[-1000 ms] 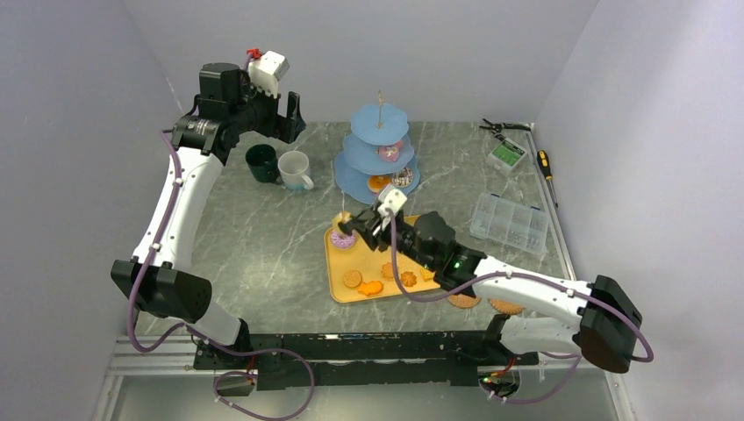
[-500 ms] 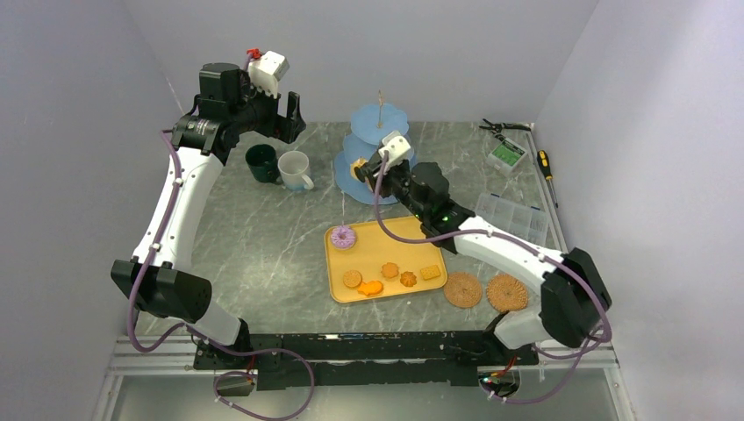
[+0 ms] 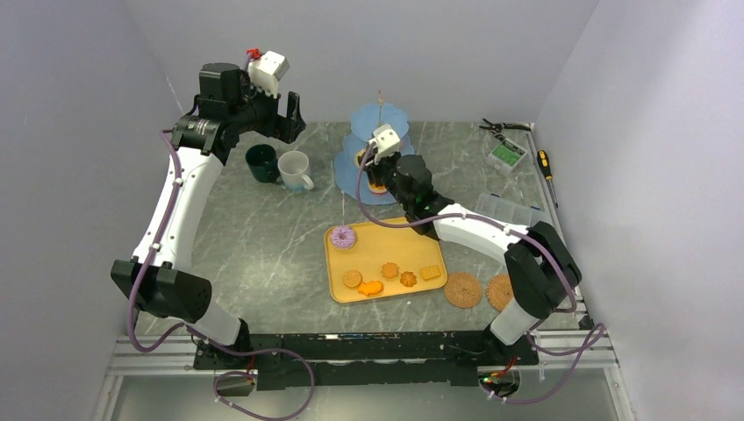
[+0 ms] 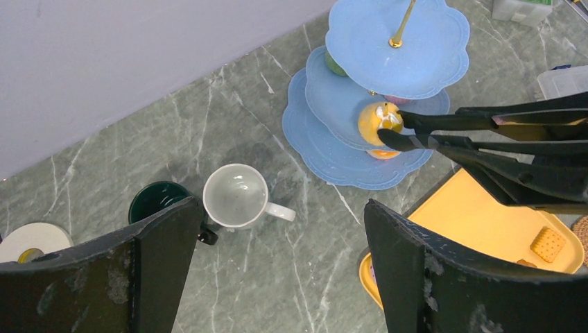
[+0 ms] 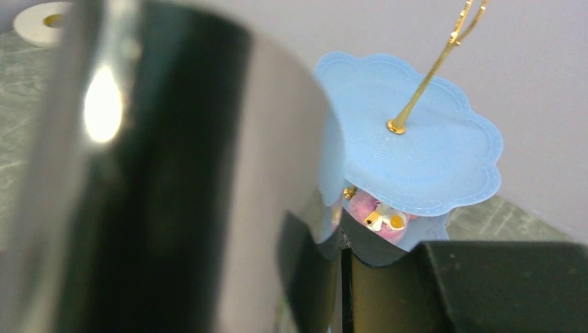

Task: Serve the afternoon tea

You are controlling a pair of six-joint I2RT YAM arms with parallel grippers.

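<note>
Left tool raised, wide open, right tool outstretched, gripping

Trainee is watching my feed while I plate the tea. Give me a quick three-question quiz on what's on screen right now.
1. True or false: the left gripper is open, with nothing in it.
2. What is the right gripper shut on? A) a teapot B) the black tongs C) a spoon
3. How many orange biscuits lie on the yellow tray?

Key: 1 true; 2 B; 3 five.
</note>
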